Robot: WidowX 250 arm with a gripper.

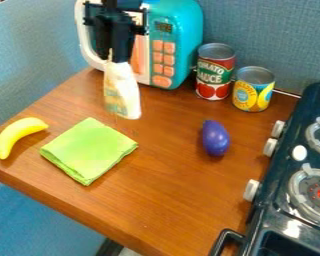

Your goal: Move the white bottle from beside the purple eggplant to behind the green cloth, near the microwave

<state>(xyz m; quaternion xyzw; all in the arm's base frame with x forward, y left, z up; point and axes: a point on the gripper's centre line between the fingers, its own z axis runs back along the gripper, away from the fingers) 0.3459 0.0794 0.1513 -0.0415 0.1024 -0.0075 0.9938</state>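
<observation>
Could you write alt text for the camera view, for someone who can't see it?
A black robot gripper meets the top of a pale bottle, by a turquoise toy microwave on a wooden counter. Nearby are a yellow banana, folded green cloth, red can, yellow can, purple toy eggplant and dark stove.

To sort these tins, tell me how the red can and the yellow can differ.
The red can is taller; the yellow can is shorter. The red can's label has some green, the yellow can's some blue. The red can stands nearer the toy microwave; the yellow can, nearer the stove. Both stand upright.
</observation>
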